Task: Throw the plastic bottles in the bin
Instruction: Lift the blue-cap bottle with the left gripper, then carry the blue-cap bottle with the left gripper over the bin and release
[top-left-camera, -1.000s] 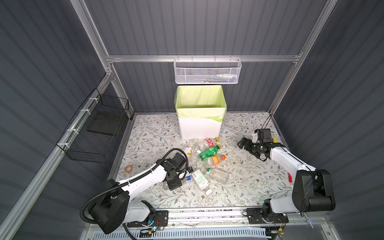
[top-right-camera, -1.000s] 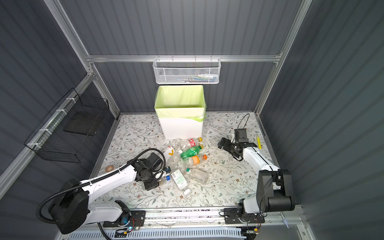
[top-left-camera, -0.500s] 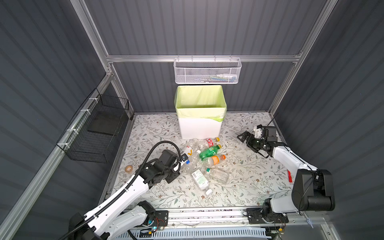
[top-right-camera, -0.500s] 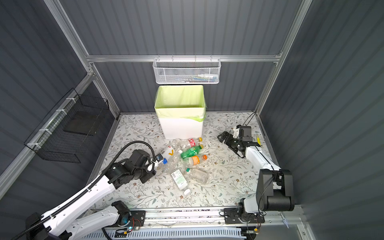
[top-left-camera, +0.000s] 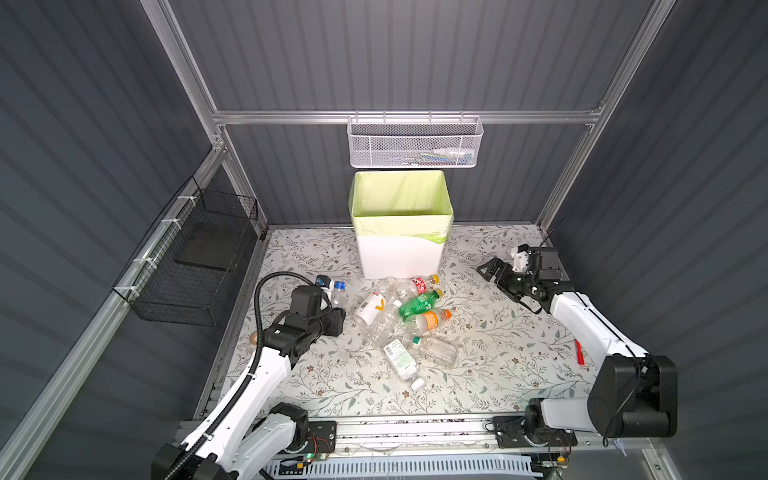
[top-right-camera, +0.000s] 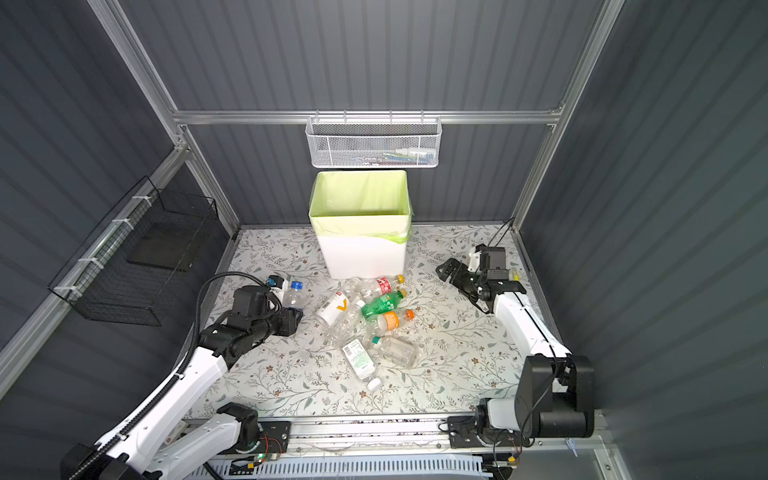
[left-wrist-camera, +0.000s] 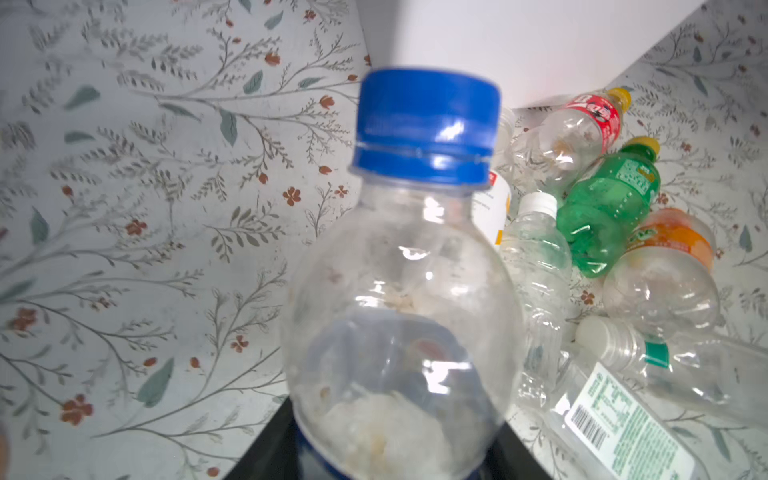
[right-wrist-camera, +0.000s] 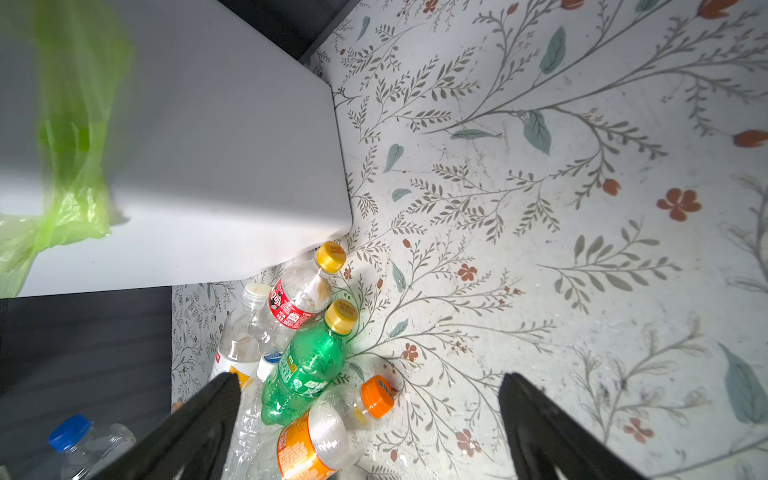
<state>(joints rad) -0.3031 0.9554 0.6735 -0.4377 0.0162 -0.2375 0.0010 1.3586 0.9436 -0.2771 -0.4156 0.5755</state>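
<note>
While a black wire basket (top-left-camera: 187, 270) hung on the dark ribbed left wall, the left gripper (top-left-camera: 332, 305) clasped a clear plastic bottle with a blue cap (top-left-camera: 338, 292) over the pale floral-patterned tabletop (top-left-camera: 498, 357). Other plastic bottles (top-left-camera: 399, 320) lay heaped before the tall white bin with a yellow-green liner (top-left-camera: 401, 257), beneath a white mesh basket (top-left-camera: 415, 143). Rightmost, the right gripper (top-left-camera: 494, 274) hovered, fingers spread and empty.
</note>
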